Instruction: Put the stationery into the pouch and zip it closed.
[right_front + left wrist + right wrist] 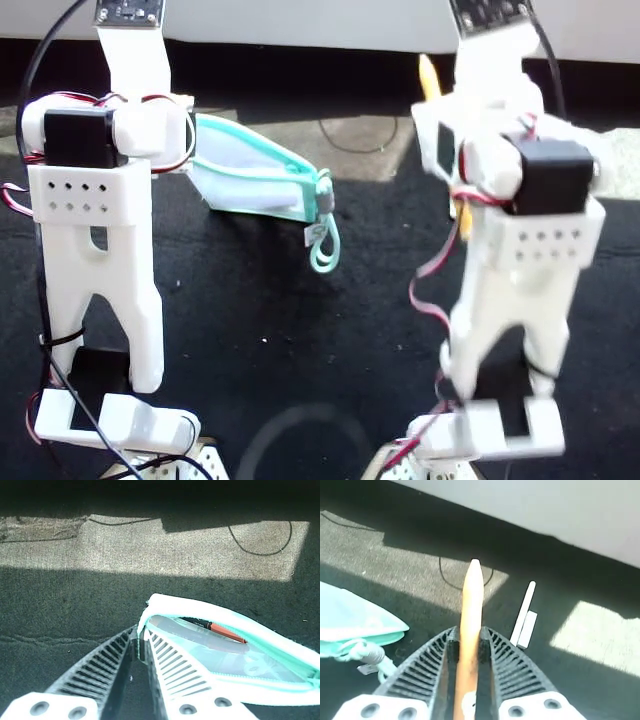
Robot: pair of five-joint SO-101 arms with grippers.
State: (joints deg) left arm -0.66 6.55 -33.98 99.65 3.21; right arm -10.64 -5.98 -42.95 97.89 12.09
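Pouch (250, 185) rim sits pinched in our left tool (138, 637), one red-black pen (220, 628) inside. Our right tool (468, 637) grips one orange pen (471, 595).

pouch (250, 180): one end behind left arm (95, 215) | orange pen (428, 78): mostly behind right arm (525, 240)

Mint-green and white zip pouch (255, 182): translucent, unzipped, mouth gaping. One end is nipped btw. the closed fingers of the left gripper (139, 632). The teal wrist loop (325, 250) at the opp. end rests on the dark mat.
Red-and-black pen (216, 627): inside the pouch, lying along the zip edge.
Orange tapered pen (471, 611): clamped lengthwise in the right gripper (468, 636), tip pointing fwd.
White clip pen (525, 614): flat on the mat beside the orange pen, well apart from the pouch.
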